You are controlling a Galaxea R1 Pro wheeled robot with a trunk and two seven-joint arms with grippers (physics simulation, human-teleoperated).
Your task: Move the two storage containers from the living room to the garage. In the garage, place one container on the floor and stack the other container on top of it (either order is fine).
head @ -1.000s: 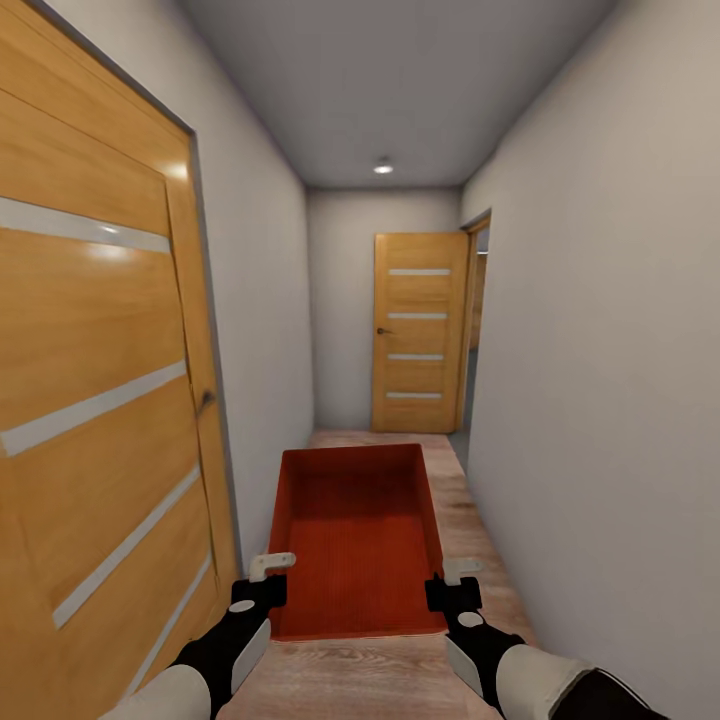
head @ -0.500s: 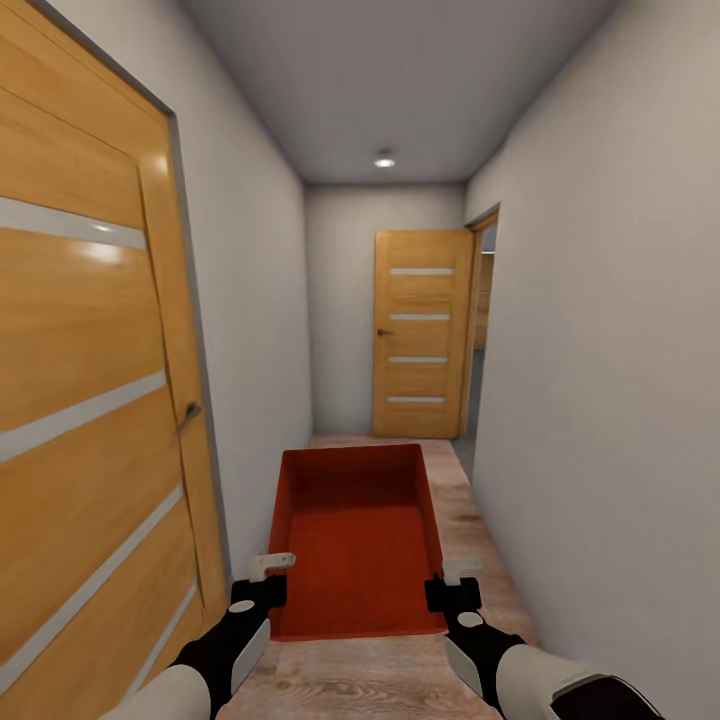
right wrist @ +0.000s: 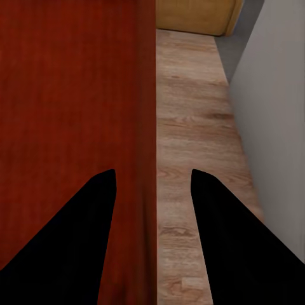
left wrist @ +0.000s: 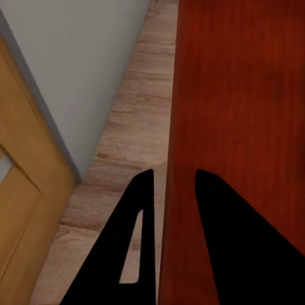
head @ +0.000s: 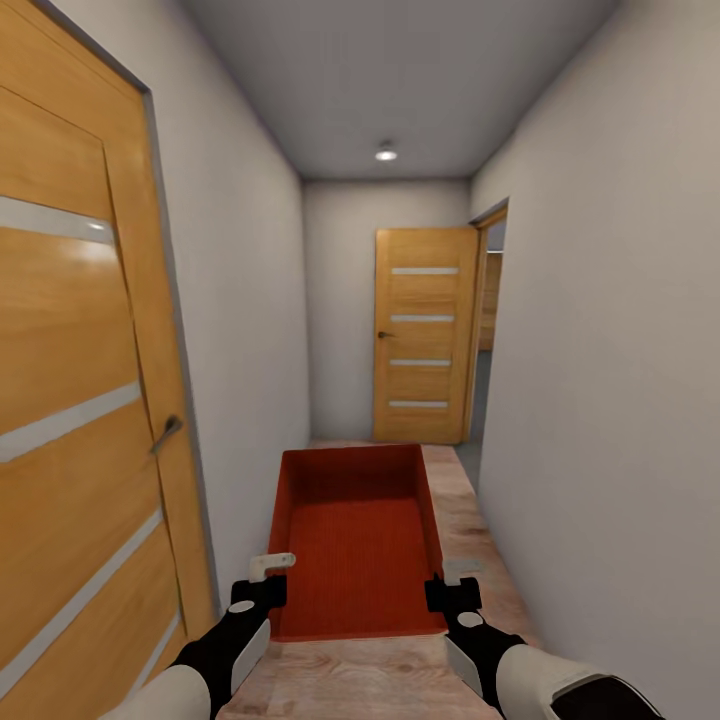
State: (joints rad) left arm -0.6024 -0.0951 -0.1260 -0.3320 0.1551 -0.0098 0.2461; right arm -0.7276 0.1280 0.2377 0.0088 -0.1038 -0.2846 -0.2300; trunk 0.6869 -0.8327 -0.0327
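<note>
— One container [head: 357, 540] is all we have with us, an orange-red open box carried level between our two grippers and reaching ahead of them down the hallway.

— How are we holding it?

— Our left gripper [head: 262, 580] has its fingers set narrowly astride the box's left wall, one inside and one outside; the left wrist view [left wrist: 166, 190] shows the wall running between them. Our right gripper [head: 452, 582] straddles the right wall the same way, a little wider [right wrist: 152, 184].

— And beyond the box?

— Wood-plank floor [head: 480, 560] lies under it, a closed wooden door [head: 70, 420] stands just off the left gripper, a bare wall off the right, and another wooden door [head: 422, 335] stands at the far end ahead.

— So how far along are we?

— We judge ourselves mid-carry: no garage concrete here, nothing set down or stacked, and the second box nowhere around us.
</note>
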